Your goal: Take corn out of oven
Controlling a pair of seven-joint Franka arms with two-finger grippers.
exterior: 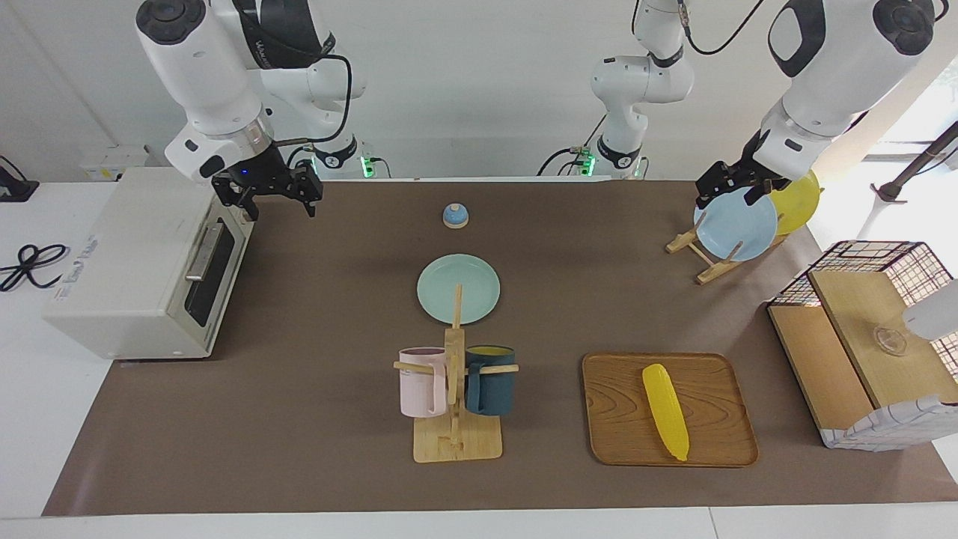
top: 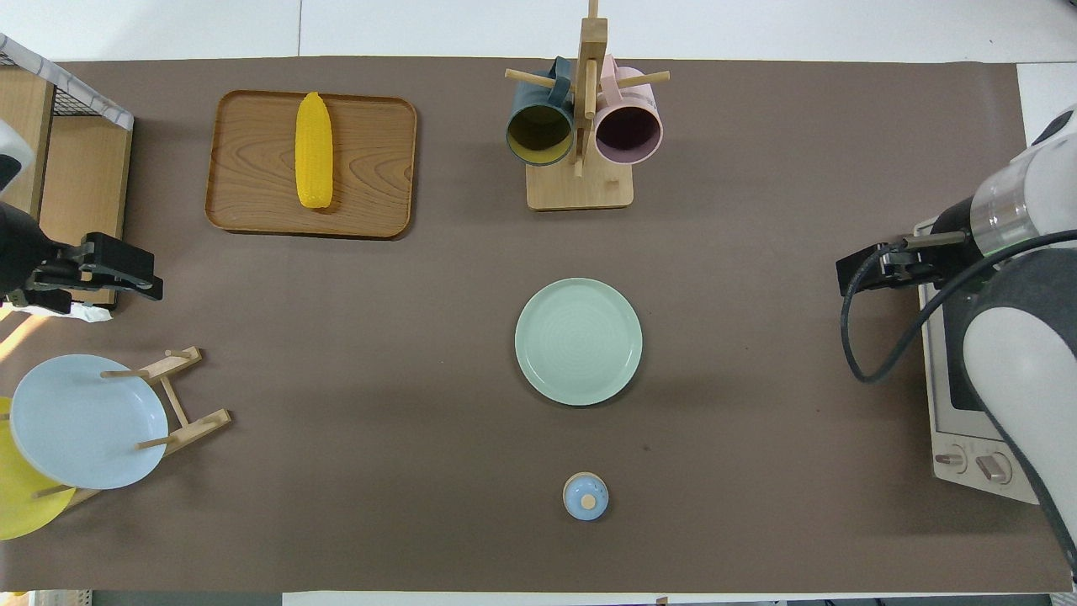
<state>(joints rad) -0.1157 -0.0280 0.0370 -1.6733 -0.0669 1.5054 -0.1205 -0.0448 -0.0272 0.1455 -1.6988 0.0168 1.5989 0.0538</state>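
Observation:
The yellow corn [exterior: 665, 411] lies on a wooden tray [exterior: 718, 442], toward the left arm's end of the table and farther from the robots than the plate rack; it also shows in the overhead view [top: 314, 150]. The off-white oven [exterior: 142, 262] stands at the right arm's end with its dark glass door [exterior: 213, 271] shut; only part of it shows in the overhead view [top: 968, 438]. My right gripper [exterior: 275, 198] hangs open and empty over the table just in front of the oven's door, at its end farther from the robots. My left gripper [exterior: 737, 193] is open and empty over the plate rack.
A green plate [exterior: 458, 289] lies mid-table. A mug rack [exterior: 456, 438] with a pink and a dark blue mug stands farther out. A small blue knob-lid [exterior: 455, 215] sits near the robots. The plate rack [exterior: 703, 262] holds a blue and a yellow plate. A wire-and-wood basket [exterior: 868, 344] stands beside the tray.

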